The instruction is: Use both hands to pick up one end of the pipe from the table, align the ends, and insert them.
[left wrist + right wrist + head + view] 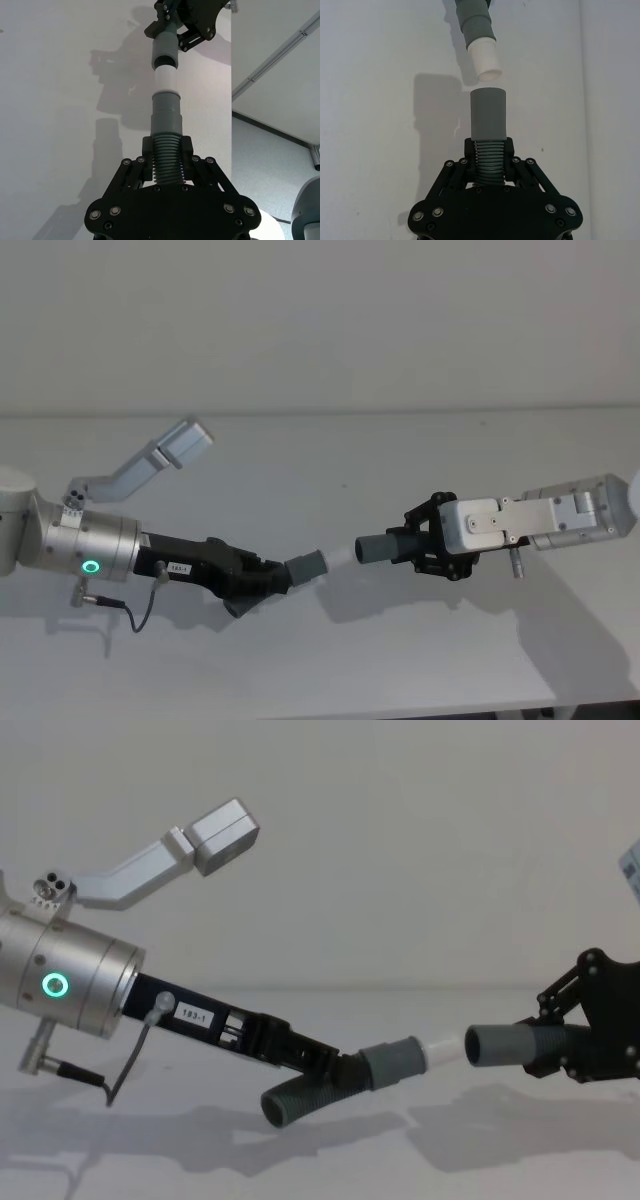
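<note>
Head view: the left gripper (pixel 268 578) comes in from the left on its silver arm with the green ring light (pixel 91 566), jaws clamped on the ribbed part of one pipe piece (pixel 305 567). The right gripper (pixel 418 543) reaches in from the right, jaws clamped on the other pipe piece (pixel 380 548). Both pieces are held above the white tabletop (pixel 330 660), with bare surface all around them and their shadows lying beneath. Between the two lies a small gap (the white tip (pixel 445 1049) of the left piece points toward the open grey mouth (pixel 474 1046) of the right piece). In the chest view the tip ends just short of the mouth, with the left piece angled slightly upward and its free tail (pixel 290 1104) curling down toward the tabletop. In the right wrist view the tip (pixel 485 59) sits a little off to one side of the mouth (pixel 488 91) and tilted, not yet lined up. The tabletop's near edge (pixel 300 712) runs along the bottom of the head view, well apart from both grippers.
</note>
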Tool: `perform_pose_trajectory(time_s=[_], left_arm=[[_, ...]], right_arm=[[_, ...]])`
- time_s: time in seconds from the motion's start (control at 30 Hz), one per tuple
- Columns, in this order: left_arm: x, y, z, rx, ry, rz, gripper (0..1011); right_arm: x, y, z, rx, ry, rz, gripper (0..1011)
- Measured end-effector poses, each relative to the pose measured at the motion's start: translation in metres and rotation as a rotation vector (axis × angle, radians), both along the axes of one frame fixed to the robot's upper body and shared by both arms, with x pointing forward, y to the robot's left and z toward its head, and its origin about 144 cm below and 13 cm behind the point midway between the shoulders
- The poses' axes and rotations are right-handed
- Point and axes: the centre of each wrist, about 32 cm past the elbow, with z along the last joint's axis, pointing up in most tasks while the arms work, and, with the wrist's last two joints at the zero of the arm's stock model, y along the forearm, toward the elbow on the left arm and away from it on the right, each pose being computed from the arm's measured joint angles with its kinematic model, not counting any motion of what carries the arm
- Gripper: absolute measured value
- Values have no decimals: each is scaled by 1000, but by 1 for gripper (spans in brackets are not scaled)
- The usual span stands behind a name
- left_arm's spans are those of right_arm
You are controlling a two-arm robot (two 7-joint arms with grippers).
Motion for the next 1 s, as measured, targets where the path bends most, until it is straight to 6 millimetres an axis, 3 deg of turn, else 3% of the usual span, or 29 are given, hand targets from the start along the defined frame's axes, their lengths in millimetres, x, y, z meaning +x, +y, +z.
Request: perform_pose_trajectory(time_s=[1.0], left_arm=[[3,-12,-4,3,-1,2,290]], right_arm=[[0,0,0,0,0,0,270]])
